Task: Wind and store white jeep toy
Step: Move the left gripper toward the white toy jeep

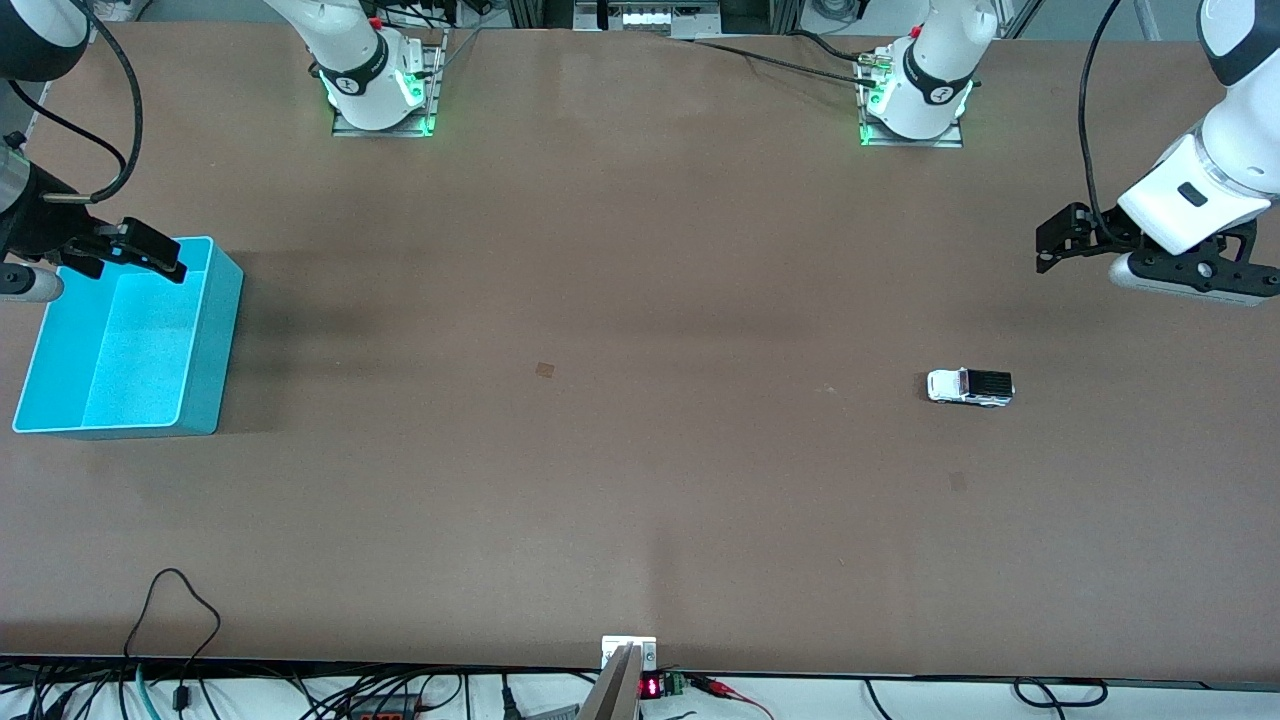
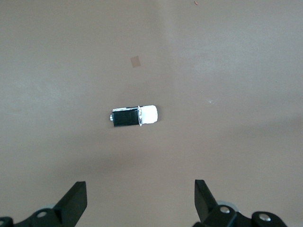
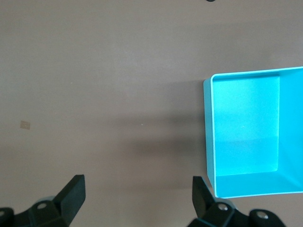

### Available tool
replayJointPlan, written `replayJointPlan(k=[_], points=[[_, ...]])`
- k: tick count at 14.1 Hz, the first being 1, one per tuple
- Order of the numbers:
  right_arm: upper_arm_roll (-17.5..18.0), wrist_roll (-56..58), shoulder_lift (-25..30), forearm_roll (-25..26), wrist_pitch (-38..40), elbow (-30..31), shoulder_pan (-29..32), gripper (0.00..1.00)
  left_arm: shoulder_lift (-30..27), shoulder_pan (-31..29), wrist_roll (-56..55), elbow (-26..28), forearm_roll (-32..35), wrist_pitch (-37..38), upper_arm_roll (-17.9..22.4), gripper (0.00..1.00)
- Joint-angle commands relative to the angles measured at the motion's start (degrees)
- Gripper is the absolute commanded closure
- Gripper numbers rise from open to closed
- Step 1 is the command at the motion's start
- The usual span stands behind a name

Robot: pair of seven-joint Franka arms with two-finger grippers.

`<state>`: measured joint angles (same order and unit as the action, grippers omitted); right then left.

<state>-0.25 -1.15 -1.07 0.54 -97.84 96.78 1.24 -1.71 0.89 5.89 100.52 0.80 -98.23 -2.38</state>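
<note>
Jeep toy (image 1: 970,387), white with a black roof panel and dark wheels, sits on its wheels on the bare brown table (image 1: 640,480), toward the left arm's end and about midway between the robot bases and the front camera's edge. Nothing touches it. In the left wrist view the same toy (image 2: 134,116) lies lengthwise across the picture, its white hood at one end and the black panel covering the rest.

Taking the toy as the landmark, a small dark patch (image 1: 957,482) marks the tabletop just nearer to the front camera than the toy. A small tan square (image 1: 545,369) lies on the table well apart from the toy, toward the right arm's end. The left gripper (image 1: 1060,240) hangs in the air over the table farther toward the left arm's end than the toy and closer to the bases, well apart from it. Its two black fingers (image 2: 75,201) are spread wide with nothing between them, and the toy shows in the open space ahead of them.

Farthest from the toy, at the right arm's end, stands a turquoise bin (image 1: 205,345). The right gripper (image 1: 140,250) hovers over the bin's rim, fingers (image 3: 73,193) likewise spread wide and holding nothing.
</note>
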Motion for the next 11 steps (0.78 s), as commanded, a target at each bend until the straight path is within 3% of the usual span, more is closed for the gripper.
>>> replayJointPlan(k=[1,5,6,7,8,9,10,11], points=[[0.5,1.1,0.4,-0.4,0.5,-0.2,0.7,0.0,-0.5,0.1,1.0,0.4,1.0,0.1,0.3,0.0],[0.5,1.2,0.4,-0.5,0.5,-0.1,0.7,0.0,-0.5,0.1,0.8,0.4,1.0,0.1,0.3,0.0],[0.5,1.2,0.4,-0.4,0.5,-0.1,0.7,0.07,-0.5,0.1,0.8,0.4,1.0,0.3,0.3,0.0],[0.5,1.2,0.4,-0.4,0.5,-0.1,0.7,0.31,-0.5,0.1,0.7,0.3,0.9,1.0,0.3,0.0],[0.5,1.2,0.4,-0.4,0.5,-0.1,0.7,0.47,-0.5,-0.3,0.6,0.4,0.9,1.4,0.3,0.0],[0.5,1.2,0.4,-0.4,0.5,-0.1,0.7,0.51,-0.5,-0.4,1.0,0.3,0.9,1.9,0.2,0.0],[0.5,1.2,0.4,-0.4,0.5,-0.1,0.6,0.46,-0.5,-0.4,1.0,0.3,0.9,2.5,0.2,0.0],[0.5,1.2,0.4,-0.4,0.5,-0.1,0.6,0.16,-0.4,-0.4,1.1,0.3,0.7,3.3,0.2,0.0]])
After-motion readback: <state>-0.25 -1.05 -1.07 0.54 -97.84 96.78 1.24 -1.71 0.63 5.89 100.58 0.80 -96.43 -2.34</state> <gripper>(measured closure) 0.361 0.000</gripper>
